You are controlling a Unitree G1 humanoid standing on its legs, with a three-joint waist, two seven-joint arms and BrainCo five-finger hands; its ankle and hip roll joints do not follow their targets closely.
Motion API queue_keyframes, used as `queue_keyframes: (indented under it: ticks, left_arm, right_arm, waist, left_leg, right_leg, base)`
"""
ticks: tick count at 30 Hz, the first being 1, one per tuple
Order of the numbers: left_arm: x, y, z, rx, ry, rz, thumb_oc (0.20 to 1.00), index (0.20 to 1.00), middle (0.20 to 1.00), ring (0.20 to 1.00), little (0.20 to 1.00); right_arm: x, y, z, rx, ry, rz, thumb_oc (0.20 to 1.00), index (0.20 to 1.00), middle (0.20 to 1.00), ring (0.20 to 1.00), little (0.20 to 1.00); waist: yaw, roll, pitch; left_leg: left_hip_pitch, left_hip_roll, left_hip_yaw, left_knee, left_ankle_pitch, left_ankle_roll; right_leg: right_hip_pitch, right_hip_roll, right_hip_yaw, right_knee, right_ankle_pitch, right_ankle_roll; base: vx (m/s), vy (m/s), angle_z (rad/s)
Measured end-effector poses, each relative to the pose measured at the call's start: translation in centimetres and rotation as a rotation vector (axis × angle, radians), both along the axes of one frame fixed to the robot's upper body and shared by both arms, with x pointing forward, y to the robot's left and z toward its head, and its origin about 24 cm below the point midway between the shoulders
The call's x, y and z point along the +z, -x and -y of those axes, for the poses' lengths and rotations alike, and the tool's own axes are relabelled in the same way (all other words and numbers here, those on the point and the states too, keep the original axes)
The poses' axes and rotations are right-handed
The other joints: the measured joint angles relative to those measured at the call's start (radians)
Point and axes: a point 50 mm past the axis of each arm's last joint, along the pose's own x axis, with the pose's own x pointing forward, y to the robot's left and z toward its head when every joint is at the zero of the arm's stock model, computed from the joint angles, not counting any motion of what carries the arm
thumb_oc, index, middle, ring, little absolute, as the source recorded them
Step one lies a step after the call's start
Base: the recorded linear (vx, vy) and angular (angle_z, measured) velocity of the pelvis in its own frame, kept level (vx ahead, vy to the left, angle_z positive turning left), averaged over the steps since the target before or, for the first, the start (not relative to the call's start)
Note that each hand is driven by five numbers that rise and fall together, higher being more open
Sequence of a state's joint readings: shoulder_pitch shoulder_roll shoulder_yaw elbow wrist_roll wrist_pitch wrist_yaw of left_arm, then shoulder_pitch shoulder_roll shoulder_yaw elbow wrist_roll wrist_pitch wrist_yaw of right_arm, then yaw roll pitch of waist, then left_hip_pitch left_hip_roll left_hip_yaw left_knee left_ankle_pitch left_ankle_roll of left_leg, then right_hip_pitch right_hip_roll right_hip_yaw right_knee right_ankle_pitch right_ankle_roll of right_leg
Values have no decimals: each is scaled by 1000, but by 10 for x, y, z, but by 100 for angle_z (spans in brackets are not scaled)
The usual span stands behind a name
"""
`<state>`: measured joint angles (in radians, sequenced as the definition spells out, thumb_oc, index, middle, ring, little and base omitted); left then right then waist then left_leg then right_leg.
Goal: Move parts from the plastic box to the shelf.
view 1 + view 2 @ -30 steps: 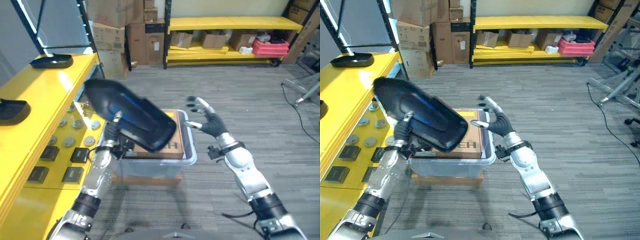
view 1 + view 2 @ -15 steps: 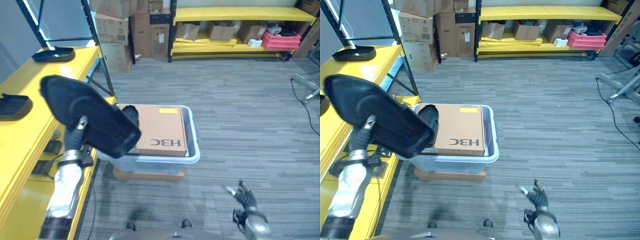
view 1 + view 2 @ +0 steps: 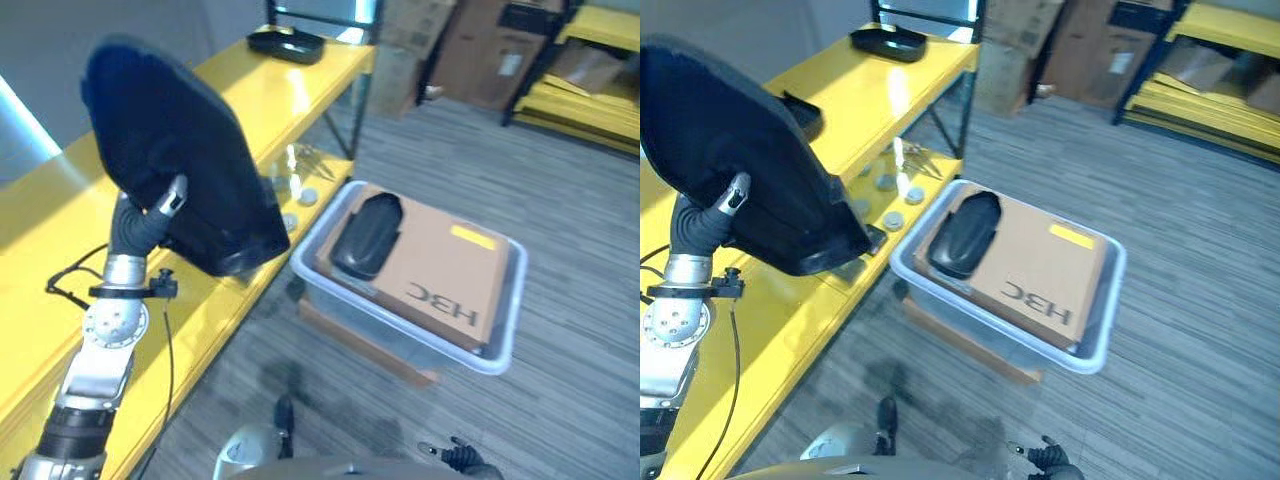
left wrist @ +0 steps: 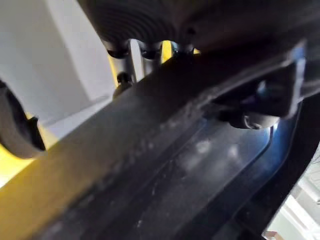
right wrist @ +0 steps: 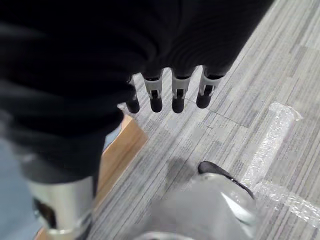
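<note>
The large black part (image 3: 175,165) is riding high at nine o'clock, over the yellow shelf (image 3: 60,210), with the left hand (image 3: 140,225) seemingly clamping its underside, though the grip is mostly hidden. This looks like the carry step; next comes lowering it flat onto bare shelf. Another black part (image 3: 365,235) is lying on the cardboard (image 3: 440,275) in the plastic box (image 3: 500,345). The right hand (image 5: 172,90) is hanging low at five o'clock, fingers relaxed and apart
</note>
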<state>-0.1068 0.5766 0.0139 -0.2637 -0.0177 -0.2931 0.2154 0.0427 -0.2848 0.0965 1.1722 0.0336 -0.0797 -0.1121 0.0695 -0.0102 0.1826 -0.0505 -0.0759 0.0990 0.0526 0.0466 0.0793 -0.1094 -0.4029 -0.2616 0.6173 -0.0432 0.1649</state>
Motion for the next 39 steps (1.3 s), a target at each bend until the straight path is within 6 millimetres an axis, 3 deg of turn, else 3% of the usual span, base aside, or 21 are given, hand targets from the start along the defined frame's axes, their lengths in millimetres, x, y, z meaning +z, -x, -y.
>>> queue_keyframes:
  ticks: [1, 3, 4, 5, 6, 7, 9, 12, 13, 14, 15, 16, 17, 19, 22, 25, 30, 33, 34, 36, 39]
  left_arm:
    - [5, -1, 0, -12, -32, 15, 200, 200, 200, 200, 200]
    - [6, -5, 4, -37, -25, 13, 200, 200, 200, 200, 200]
    - [6, -6, 5, -45, -28, 7, 200, 200, 200, 200, 200]
    - [1, -10, 7, -65, 4, -20, 200, 200, 200, 200, 200]
    - [-1, -11, 8, -75, 14, -33, 200, 200, 200, 200, 200]
    - [-1, -11, 8, -79, 18, -36, 200, 200, 200, 200, 200]
    - [-10, -7, 6, -70, 41, -65, 200, 200, 200, 200, 200]
    - [-25, 3, 3, -56, 75, -118, 200, 200, 200, 200, 200]
    - [-31, 9, -1, -46, 76, -143, 200, 200, 200, 200, 200]
    - [-32, 7, 3, -67, 87, -148, 200, 200, 200, 200, 200]
    - [-30, 6, 5, -74, 93, -140, 200, 200, 200, 200, 200]
    - [-29, 8, 4, -71, 94, -136, 200, 200, 200, 200, 200]
    - [-27, 9, 2, -67, 90, -132, 200, 200, 200, 200, 200]
    - [-24, 7, 4, -77, 85, -120, 200, 200, 200, 200, 200]
    - [-21, 6, 3, -73, 71, -107, 200, 200, 200, 200, 200]
    - [-19, 6, 4, -72, 61, -99, 200, 200, 200, 200, 200]
    - [-19, 3, 3, -61, 47, -117, 200, 200, 200, 200, 200]
    - [-18, 1, -1, -26, -17, -128, 200, 200, 200, 200, 200]
    - [-15, -5, -1, -9, -66, -124, 200, 200, 200, 200, 200]
    - [-19, -11, -10, 37, -62, -141, 200, 200, 200, 200, 200]
    - [-28, -14, -24, 131, -56, -171, 200, 200, 200, 200, 200]
  right_arm:
    - [3, -15, -6, 35, -9, 42, 1000, 1000, 1000, 1000, 1000]
    - [4, -23, -9, 36, -17, 68, 1000, 1000, 1000, 1000, 1000]
    - [5, -24, -9, 33, -18, 71, 1000, 1000, 1000, 1000, 1000]
    - [4, -19, -6, 21, -14, 57, 1000, 1000, 1000, 1000, 1000]
    - [3, -16, -6, 14, -16, 50, 1000, 1000, 1000, 1000, 1000]
    - [1, -12, -7, 11, -20, 37, 1000, 1000, 1000, 1000, 1000]
    - [-5, 9, -10, -8, -32, -27, 1000, 1000, 1000, 1000, 1000]
    - [-7, 11, -11, 15, -27, -53, 1000, 1000, 1000, 1000, 1000]
    - [-6, 6, -10, 85, -5, -67, 1000, 1000, 1000, 1000, 1000]
    - [-3, 3, -4, 144, 29, -64, 1000, 1000, 1000, 1000, 1000]
    - [-2, 10, 3, 135, 46, -79, 1000, 1000, 1000, 1000, 1000]
    - [1, 8, 11, 112, 62, -72, 1000, 1000, 1000, 1000, 1000]
    - [3, 6, 16, 87, 70, -57, 1000, 1000, 1000, 1000, 1000]
    - [5, 6, 21, 41, 76, -49, 1000, 1000, 1000, 1000, 1000]
    - [3, 7, 19, 32, 72, -61, 1000, 1000, 1000, 1000, 1000]
    - [3, 9, 22, 8, 73, -65, 1000, 1000, 1000, 1000, 1000]
    - [-4, 23, 8, -41, 27, -90, 1000, 1000, 1000, 1000, 1000]
    - [1, 5, 9, -79, 39, -2, 1000, 1000, 1000, 1000, 1000]
    - [2, -2, 2, -55, 32, 32, 1000, 1000, 1000, 1000, 1000]
    - [2, -12, -10, -19, 24, 55, 1000, 1000, 1000, 1000, 1000]
    - [2, -15, -14, -22, 30, 69, 1000, 1000, 1000, 1000, 1000]
  waist:
    - [-11, -2, 6]
    - [-37, 0, 21]
    - [-44, -8, 21]
    - [-62, -4, 22]
    - [-85, -9, 21]
    - [-80, -2, 25]
    - [-65, -12, 17]
    - [-33, 42, 7]
    - [-24, 55, -1]
    - [-34, 42, 3]
    - [-52, 27, 8]
    - [-34, 24, 9]
    - [-38, 17, 13]
    - [-75, 26, 15]
    - [-51, 54, 13]
    - [-55, 108, 16]
    - [-63, 72, 12]
    - [-87, 74, 17]
    - [-124, 68, 22]
    - [-132, 57, 23]
    - [-133, 41, 27]
  left_leg:
    - [-1, -4, -40, -11, -8, -1]
    - [-8, 13, -125, -24, 23, -27]
    - [2, 9, -140, -57, 31, -38]
    - [9, -9, -210, -92, 50, -63]
    - [13, -11, -205, -102, 53, -56]
    - [23, -23, -205, -111, 53, -57]
    - [71, -62, -239, -111, 50, -49]
    - [91, -47, -279, -100, 25, -49]
    - [93, -29, -314, -113, 27, -73]
    - [65, -45, -388, -103, 64, -186]
    - [51, -32, -318, -73, 34, -181]
    - [44, 8, -264, -73, 16, -157]
    - [26, 81, -66, -61, -14, -180]
    - [14, 186, 79, -70, -20, -195]
    - [40, 226, 32, -106, 6, -213]
    - [55, 218, 9, -112, 50, -188]
    - [71, 86, 13, -135, 42, -115]
    - [77, 63, 42, -132, 44, -76]
    - [73, 56, 40, -131, 44, -72]
    - [61, 54, 57, -132, 35, -85]
    - [35, 48, 88, -132, 30, -86]
  right_leg:
    - [-45, 67, 75, -6, -44, 8]
    - [-47, 266, 265, -155, -137, -22]
    - [-58, 295, 267, -205, -141, -33]
    - [-67, 403, 407, -321, -131, -74]
    - [-62, 424, 419, -374, -113, -82]
    - [-69, 427, 421, -377, -99, -96]
    - [-43, 410, 374, -403, -8, -140]
    - [31, 404, 307, -495, 53, -132]
    - [89, 414, 261, -585, 92, -147]
    - [137, 389, 171, -654, 121, -156]
    - [156, 364, 120, -681, 121, -167]
    - [144, 361, 106, -676, 121, -170]
    - [155, 349, 45, -701, 126, -184]
    - [175, 340, -47, -701, 107, -176]
    - [186, 335, -90, -701, 95, -143]
    - [202, 337, -119, -703, 96, -116]
    - [183, 209, -93, -630, 87, -45]
    - [33, 147, 6, -377, 47, 1]
    - [-31, 165, 131, -310, -6, 9]
    - [-31, 220, 306, -467, -11, 9]
    - [-89, 199, 302, -617, 86, 7]
  base:
    - [158, -83, 71]
    - [149, -99, 100]
    - [105, -118, 157]
    - [82, -166, 165]
    - [75, -209, 163]
    - [52, -266, 136]
    - [2, -227, 85]
    - [-96, -201, 36]
    - [-180, -177, 133]
    - [-235, -111, 189]
    - [-97, -9, 181]
    - [-81, -27, 137]
    - [-35, -20, 110]
    - [47, 9, 150]
    - [85, 74, 65]
    - [151, 172, 35]
    - [117, 205, 25]
    - [34, 20, -22]
    - [24, -79, -8]
    - [20, -116, -15]
    - [1, -185, -27]
